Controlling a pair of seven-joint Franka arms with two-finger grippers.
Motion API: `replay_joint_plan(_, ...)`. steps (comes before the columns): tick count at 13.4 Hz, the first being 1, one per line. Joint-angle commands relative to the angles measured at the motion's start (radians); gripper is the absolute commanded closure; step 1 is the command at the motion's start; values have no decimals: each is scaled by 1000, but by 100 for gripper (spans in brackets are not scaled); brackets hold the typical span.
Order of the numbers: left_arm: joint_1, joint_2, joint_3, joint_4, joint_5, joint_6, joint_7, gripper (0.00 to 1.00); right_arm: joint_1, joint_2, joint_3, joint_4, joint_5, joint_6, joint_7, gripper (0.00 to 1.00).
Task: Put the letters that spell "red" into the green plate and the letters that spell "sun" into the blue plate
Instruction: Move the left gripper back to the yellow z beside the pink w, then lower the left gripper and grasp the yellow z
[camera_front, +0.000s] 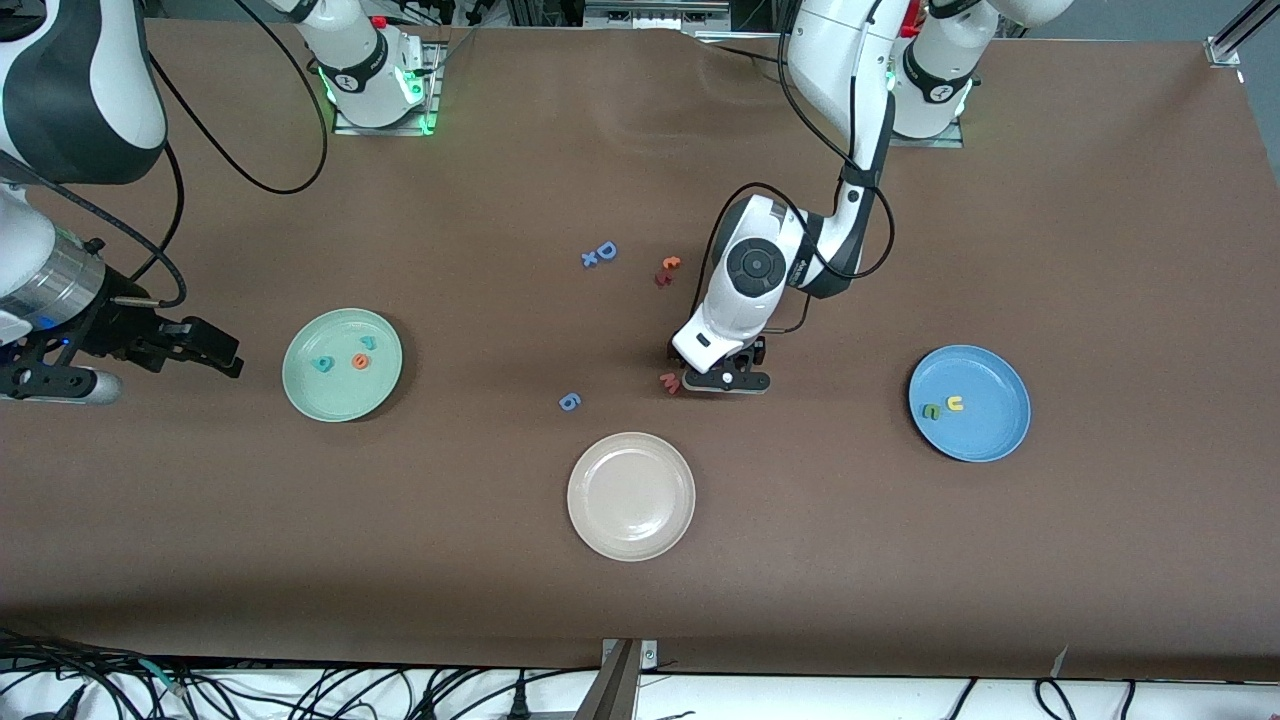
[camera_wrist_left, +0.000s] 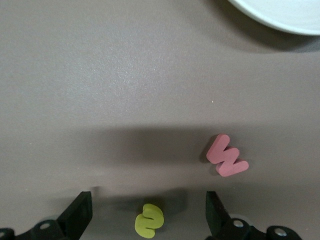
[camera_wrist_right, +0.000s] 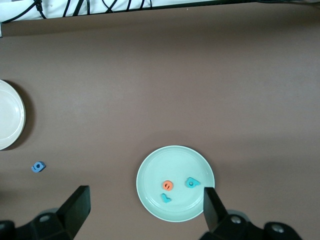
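Observation:
The pale green plate (camera_front: 300, 385) lies toward the right arm's end of the table and holds a teal d (camera_front: 322, 364), an orange e (camera_front: 360, 361) and a small teal r (camera_front: 367, 342). The right wrist view shows the same plate (camera_wrist_right: 155, 175) with these three letters. The blue plate (camera_front: 985, 435) holds a green n (camera_front: 931, 411) and a yellow u (camera_front: 955, 403). My left gripper (camera_front: 735, 378) is low over the table's middle and open. A yellow s (camera_wrist_left: 149, 220) lies on the cloth between its fingers, untouched. My right gripper (camera_front: 222, 355) waits open beside the green plate.
A pink w (camera_front: 670, 382) lies right beside the left gripper. A beige-white plate (camera_front: 631, 540) sits nearer the front camera. A blue 6 (camera_front: 569, 401) lies between the plates. A blue D with an x (camera_front: 600, 253) and two orange-red letters (camera_front: 668, 270) lie farther away.

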Motion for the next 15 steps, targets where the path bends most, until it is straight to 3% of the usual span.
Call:
replay_joint_plan(1, -4, 5, -7, -2, -16, 4, 1, 0, 0, 9, 1, 20, -5, -4, 9, 0)
replay_joint_plan(5, 0, 2, -13, -11, -15, -14, 0, 5, -2, 11, 1, 20, -7, -2, 8, 0)
replay_joint_plan(9, 4, -1, -13, -11, 20, -48, 1, 27, -2, 11, 1, 20, -7, -2, 8, 0)
replay_joint_plan(10, 4, -1, -13, -11, 20, -50, 1, 38, -2, 11, 1, 20, -8, -4, 6, 0)
replay_joint_plan(15, 6, -9, -13, -10, 20, -65, -3, 51, -6, 11, 1, 20, -5, -2, 0, 0)
